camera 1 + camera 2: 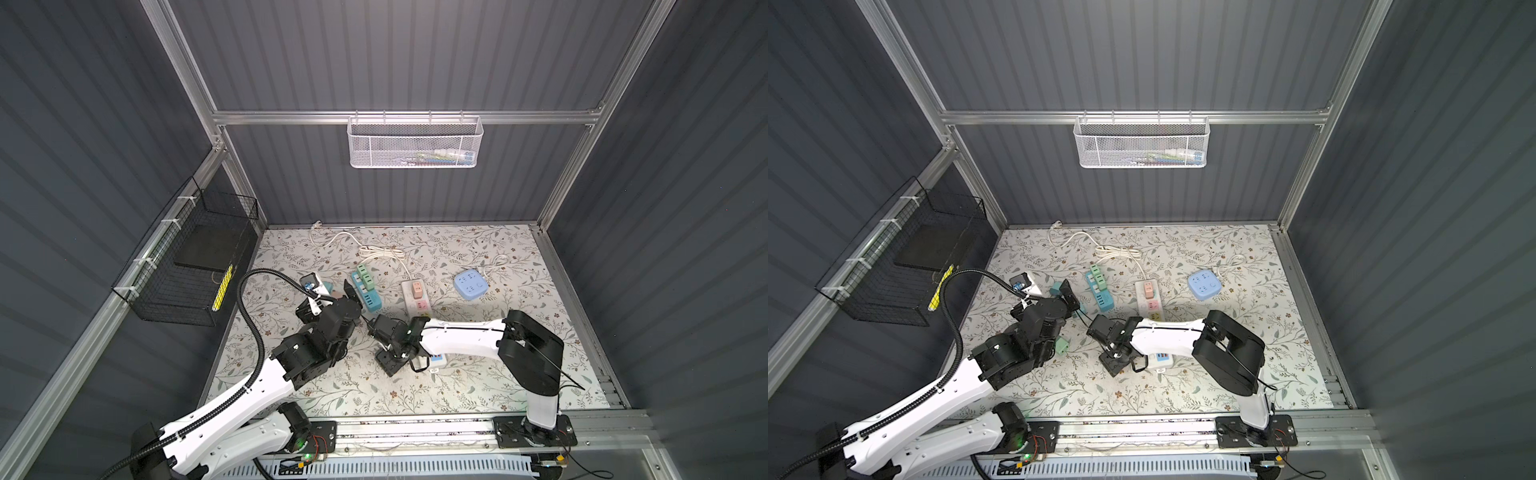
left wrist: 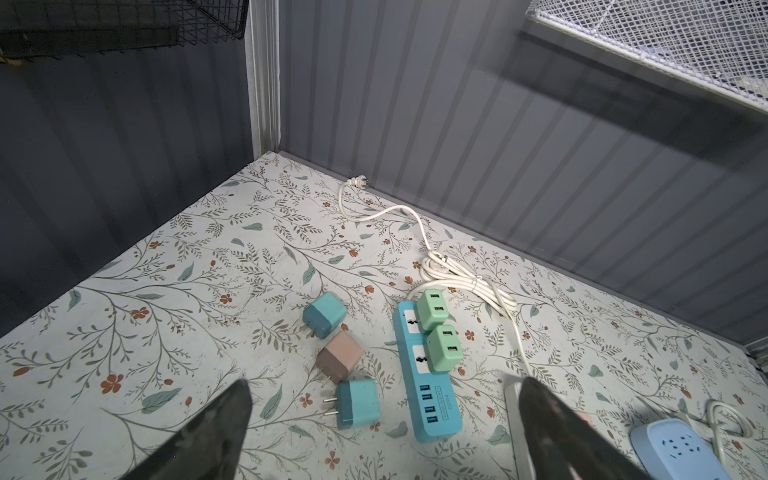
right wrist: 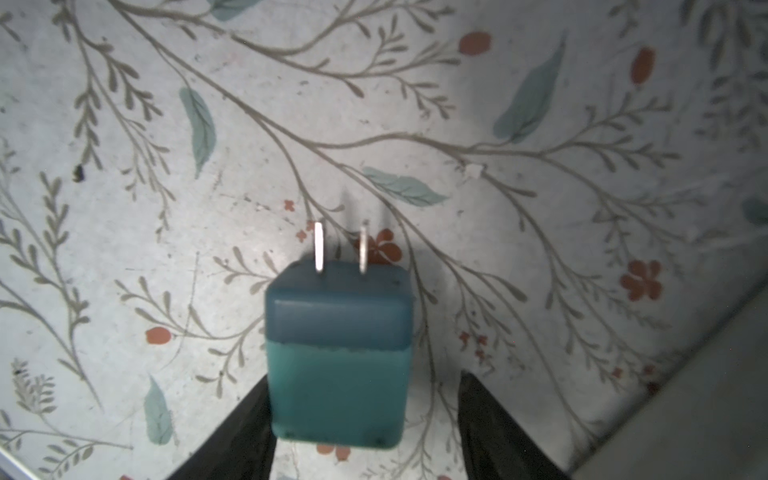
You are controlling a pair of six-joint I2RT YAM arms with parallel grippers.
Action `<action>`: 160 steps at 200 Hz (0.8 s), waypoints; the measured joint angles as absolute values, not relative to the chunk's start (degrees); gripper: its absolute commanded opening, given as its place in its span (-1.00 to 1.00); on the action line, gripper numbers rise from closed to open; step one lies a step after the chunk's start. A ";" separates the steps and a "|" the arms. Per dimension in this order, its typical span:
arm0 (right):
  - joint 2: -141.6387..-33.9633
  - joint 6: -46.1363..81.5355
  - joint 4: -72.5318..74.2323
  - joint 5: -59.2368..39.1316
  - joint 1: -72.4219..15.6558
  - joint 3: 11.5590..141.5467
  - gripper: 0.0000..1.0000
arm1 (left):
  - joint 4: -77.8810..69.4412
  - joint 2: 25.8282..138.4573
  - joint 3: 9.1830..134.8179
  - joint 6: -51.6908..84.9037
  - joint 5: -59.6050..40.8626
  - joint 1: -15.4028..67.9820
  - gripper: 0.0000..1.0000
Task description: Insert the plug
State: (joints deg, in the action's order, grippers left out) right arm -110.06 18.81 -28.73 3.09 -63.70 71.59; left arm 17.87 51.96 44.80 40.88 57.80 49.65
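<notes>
Right wrist view: teal plug (image 3: 338, 357) sits between the fingers of my right gripper (image 3: 363, 382), prongs (image 3: 319, 247) pointing away from my palm. Jaws part-open, not clamping: one finger (image 3: 245, 436) touches its side, the other stands clear. Looks like a small, light, rigid plastic cube with smooth faces, likely slippery. Best hold: the two flat opposite sides, on the paler half behind the prongs, squarely. Left gripper (image 2: 382, 436) gapes wide, empty.
</notes>
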 measured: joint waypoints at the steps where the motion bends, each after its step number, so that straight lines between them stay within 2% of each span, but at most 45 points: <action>1: -110.06 18.81 -28.77 3.14 -63.68 71.57 0.33 | 17.87 51.99 44.80 40.88 57.80 49.65 0.99; 124: -103.11 19.27 -25.65 5.82 -56.31 68.23 0.37 | 16.73 53.23 44.80 38.09 57.49 49.65 0.99; 152: -93.73 19.59 -24.86 9.39 -55.75 64.82 0.66 | 16.32 54.76 44.82 36.12 55.42 49.60 0.99; 160: -90.06 19.46 -24.12 11.57 -55.33 63.42 0.94 | 16.21 55.90 44.95 35.14 54.35 49.54 0.99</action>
